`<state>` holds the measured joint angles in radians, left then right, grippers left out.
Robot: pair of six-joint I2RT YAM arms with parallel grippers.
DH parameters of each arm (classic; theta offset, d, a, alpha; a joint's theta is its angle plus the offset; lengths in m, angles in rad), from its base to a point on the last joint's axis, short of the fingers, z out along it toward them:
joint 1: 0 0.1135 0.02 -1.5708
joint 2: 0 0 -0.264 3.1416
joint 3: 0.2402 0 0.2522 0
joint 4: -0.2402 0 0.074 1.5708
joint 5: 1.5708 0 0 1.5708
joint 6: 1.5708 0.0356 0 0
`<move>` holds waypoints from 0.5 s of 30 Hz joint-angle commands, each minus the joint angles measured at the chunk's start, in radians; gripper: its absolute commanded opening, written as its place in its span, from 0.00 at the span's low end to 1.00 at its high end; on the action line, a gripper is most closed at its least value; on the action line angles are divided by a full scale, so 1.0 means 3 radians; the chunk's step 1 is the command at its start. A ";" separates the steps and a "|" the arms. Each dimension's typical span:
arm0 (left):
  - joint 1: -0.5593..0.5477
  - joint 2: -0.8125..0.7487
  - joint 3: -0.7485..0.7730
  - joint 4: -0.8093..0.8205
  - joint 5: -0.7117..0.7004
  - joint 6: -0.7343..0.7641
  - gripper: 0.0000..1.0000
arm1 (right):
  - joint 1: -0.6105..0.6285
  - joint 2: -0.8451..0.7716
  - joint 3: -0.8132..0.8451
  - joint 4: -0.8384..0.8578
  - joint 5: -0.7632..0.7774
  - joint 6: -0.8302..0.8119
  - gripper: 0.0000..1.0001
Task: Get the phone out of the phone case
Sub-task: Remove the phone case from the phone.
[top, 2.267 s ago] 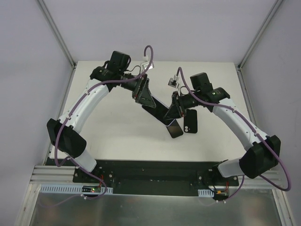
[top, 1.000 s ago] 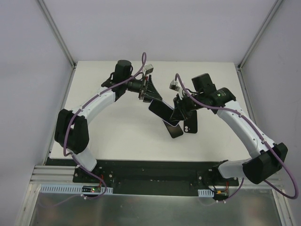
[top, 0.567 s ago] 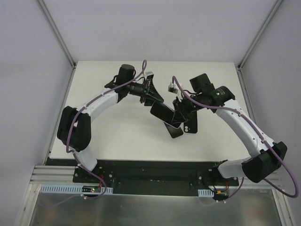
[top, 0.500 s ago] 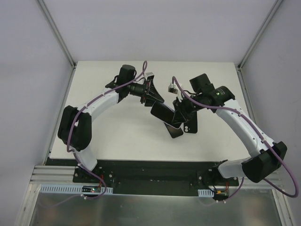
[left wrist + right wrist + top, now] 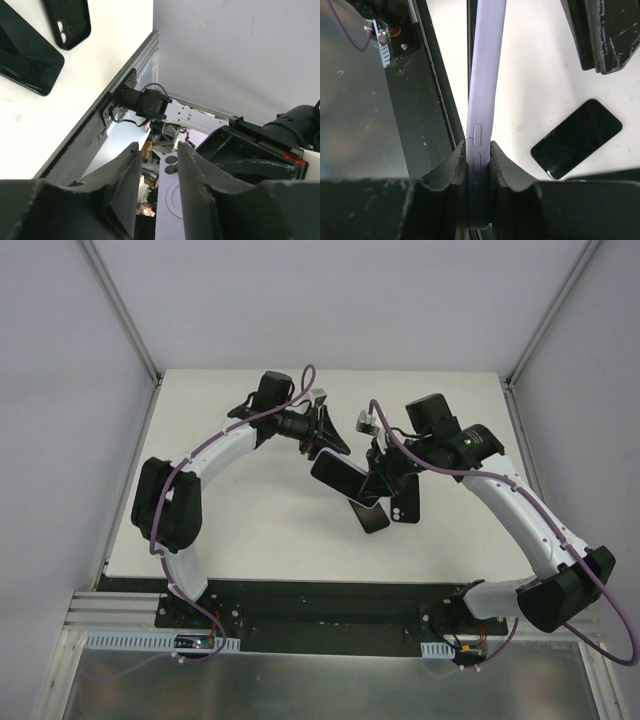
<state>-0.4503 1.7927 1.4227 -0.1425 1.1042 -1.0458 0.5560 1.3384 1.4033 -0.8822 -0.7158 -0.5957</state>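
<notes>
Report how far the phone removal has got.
Done: the cased phone is held above the table, right gripper clamped on its lavender edge. In hand: the left gripper sits at its other end; it is open, not gripping. Left: no parting of phone and case shows yet. A separate black phone and black case lie on the table.

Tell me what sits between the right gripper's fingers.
The lilac phone case, edge-on, pinched by the right gripper; the right wrist view shows it.

Top of phone case off-frame
</notes>
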 commanded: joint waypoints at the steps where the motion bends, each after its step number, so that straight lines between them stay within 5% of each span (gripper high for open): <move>1: 0.0105 -0.0054 0.0273 -0.0200 0.0042 0.0519 0.46 | -0.0053 -0.0192 0.0124 0.0266 -0.0395 -0.0085 0.00; 5: 0.0289 -0.0223 0.0432 -0.0399 0.0185 0.1127 0.62 | -0.0181 -0.0248 0.0001 0.0307 -0.0569 0.0006 0.00; 15: 0.0565 -0.0826 0.0315 -0.1734 0.0298 0.3832 0.84 | -0.0590 -0.0212 0.0108 0.0455 -0.1219 0.0452 0.00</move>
<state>-0.2661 1.6791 1.5455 -0.4858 1.1519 -0.3294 0.3897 1.3064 1.3960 -0.8204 -0.9375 -0.5098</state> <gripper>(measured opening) 0.816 0.206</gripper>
